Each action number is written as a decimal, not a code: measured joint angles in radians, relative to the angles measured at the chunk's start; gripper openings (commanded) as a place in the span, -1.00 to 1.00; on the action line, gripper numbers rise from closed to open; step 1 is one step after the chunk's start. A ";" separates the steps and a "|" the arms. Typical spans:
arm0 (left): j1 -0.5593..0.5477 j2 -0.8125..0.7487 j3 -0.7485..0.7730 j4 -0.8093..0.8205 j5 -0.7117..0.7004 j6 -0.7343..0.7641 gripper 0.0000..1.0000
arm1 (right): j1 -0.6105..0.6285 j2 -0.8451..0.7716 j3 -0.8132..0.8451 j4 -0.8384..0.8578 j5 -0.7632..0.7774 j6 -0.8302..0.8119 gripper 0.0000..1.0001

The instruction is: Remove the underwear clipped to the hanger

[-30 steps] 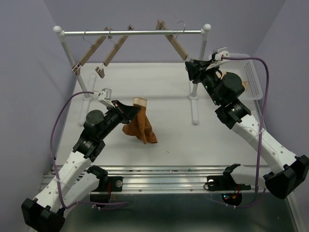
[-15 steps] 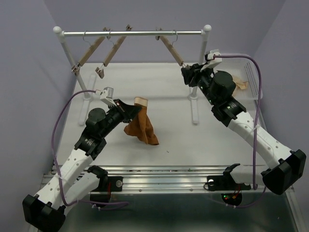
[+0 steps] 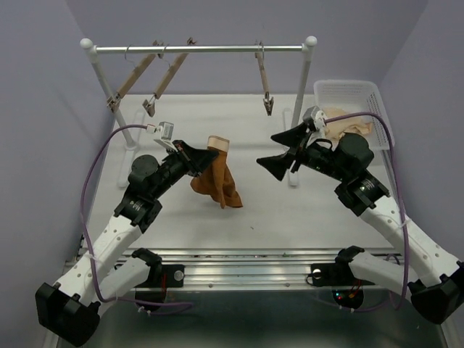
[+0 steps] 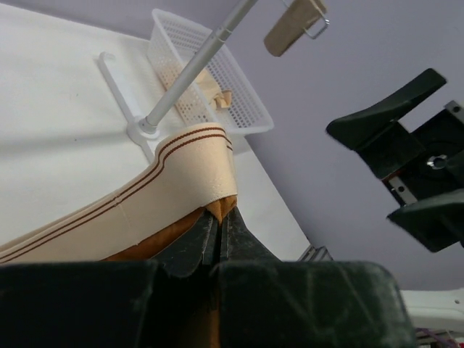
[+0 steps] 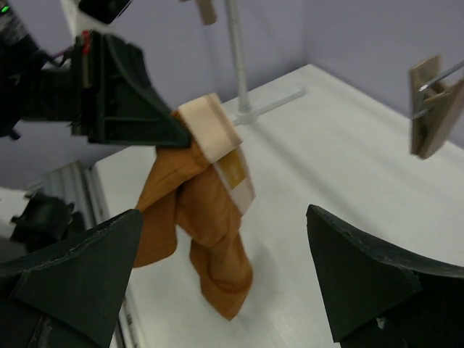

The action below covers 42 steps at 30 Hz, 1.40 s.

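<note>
The underwear (image 3: 217,177) is a rust-brown, soft garment with a broad cream waistband that carries thin dark stripes, shown close up in the left wrist view. It hangs bunched and folded in a narrow drape from the left claw (image 3: 199,154), whose jaws are pressed together on the waistband edge. The cream band sits at the top and the brown cloth trails down toward the counter (image 3: 254,210); whether its lowest tip touches the surface I cannot tell. A small yellowish label shows just below the band in the right wrist view.

The hanger (image 3: 263,83) dangles steeply from the rail (image 3: 199,49) near the right post, with a clip at its lower end, well apart from the garment. The right claw (image 3: 268,148) is below it and beside the underwear, its jaws spread wide with nothing between them. Two more wooden hangers (image 3: 152,80) hang slanted at the rail's left end. A white basket (image 3: 348,90) at the far right holds a pale cloth (image 3: 341,123)
</note>
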 measured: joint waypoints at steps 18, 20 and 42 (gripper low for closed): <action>-0.024 0.101 0.067 0.127 0.195 0.006 -0.27 | 0.231 0.360 -0.073 0.351 -0.154 0.185 -0.99; -0.024 0.110 0.075 0.127 0.189 0.008 0.95 | 0.231 0.338 -0.072 0.309 -0.031 0.186 -0.99; -0.024 0.019 0.141 -0.178 -0.198 0.101 0.98 | -0.496 0.435 0.402 -0.172 0.764 0.113 -0.93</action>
